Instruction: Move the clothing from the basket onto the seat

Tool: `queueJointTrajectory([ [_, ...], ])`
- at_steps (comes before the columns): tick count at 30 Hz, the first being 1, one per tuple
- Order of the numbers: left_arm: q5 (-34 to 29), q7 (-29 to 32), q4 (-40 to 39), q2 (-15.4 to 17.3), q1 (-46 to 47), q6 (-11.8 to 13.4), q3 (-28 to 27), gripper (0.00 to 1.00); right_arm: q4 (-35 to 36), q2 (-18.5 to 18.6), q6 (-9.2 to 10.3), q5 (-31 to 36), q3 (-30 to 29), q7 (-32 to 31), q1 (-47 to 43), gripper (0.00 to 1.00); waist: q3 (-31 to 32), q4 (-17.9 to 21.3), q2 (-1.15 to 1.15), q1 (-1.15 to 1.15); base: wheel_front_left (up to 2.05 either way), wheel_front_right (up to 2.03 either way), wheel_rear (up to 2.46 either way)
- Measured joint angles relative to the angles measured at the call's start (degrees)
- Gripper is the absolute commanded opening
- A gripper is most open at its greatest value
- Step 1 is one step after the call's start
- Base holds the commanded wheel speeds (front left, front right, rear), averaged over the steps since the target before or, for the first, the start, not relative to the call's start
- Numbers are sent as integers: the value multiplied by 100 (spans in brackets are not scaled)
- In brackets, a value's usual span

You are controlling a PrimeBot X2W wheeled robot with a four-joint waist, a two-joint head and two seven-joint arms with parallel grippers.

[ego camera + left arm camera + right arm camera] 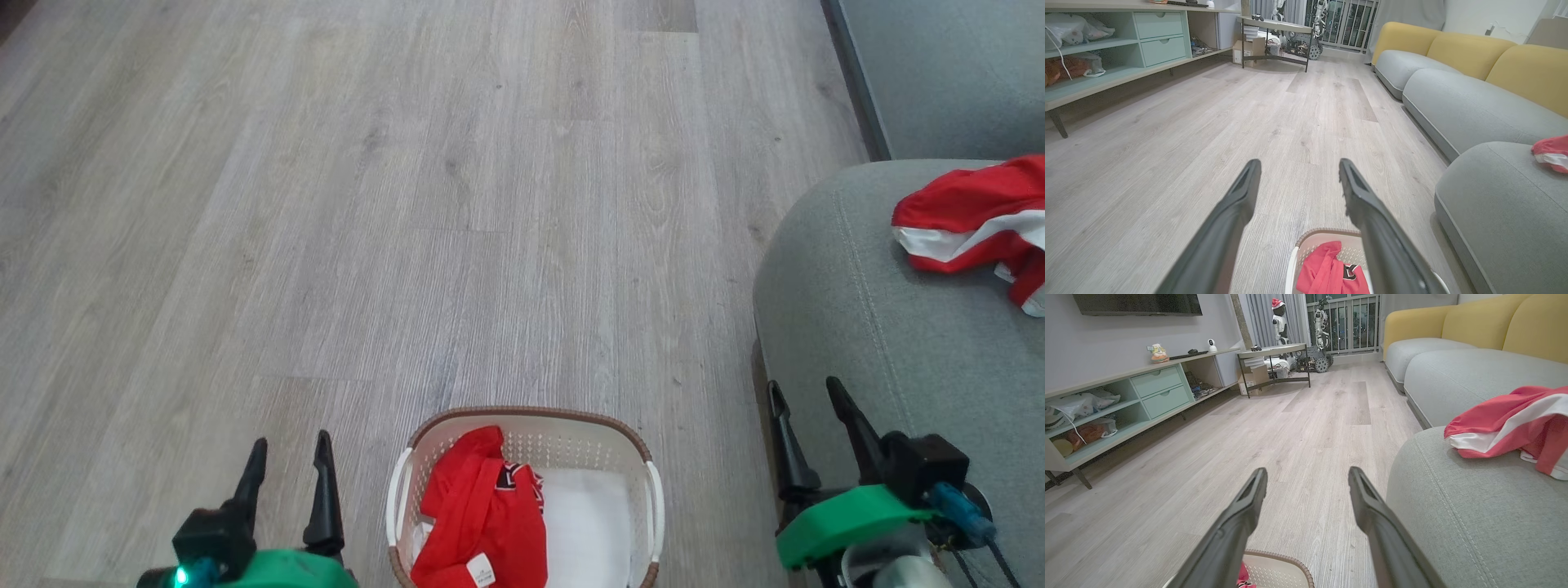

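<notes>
My left claw (291, 445) at seven o'clock and my right claw (803, 390) at five both stand spread, gripping nothing. Between them, at six, the white basket (531, 413) holds a red jersey (482, 510) — the red white-striped garment (971, 216) lies on the grey-green seat cushion (849, 327) at three.

jersey (482, 523) in the basket (531, 413), perhaps over a liner (589, 523); garment (971, 216) on the seat (849, 343), rightward.
</notes>
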State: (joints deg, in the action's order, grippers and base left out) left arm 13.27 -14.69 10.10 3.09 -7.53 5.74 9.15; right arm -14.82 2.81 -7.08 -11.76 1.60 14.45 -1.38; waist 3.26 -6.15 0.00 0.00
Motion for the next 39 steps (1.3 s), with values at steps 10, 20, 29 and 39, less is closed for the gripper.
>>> queueJointTrajectory([
  [10,0,0,149,-1,2,-109,5,100,0,-1,0,11,15,0,-1,100,-4,4,0,0,0,0,0],
  [20,0,0,197,-3,2,-126,21,100,-5,-1,0,11,-7,0,-1,100,-16,-21,0,0,0,0,0],
  [29,0,0,220,-3,2,-127,63,100,-14,-1,0,11,-24,0,-1,100,-51,-21,0,0,0,0,0],
  [39,-268,0,573,-2,261,-350,345,100,20,-2,0,23,-118,0,-1,100,-248,17,0,0,0,0,0],
])
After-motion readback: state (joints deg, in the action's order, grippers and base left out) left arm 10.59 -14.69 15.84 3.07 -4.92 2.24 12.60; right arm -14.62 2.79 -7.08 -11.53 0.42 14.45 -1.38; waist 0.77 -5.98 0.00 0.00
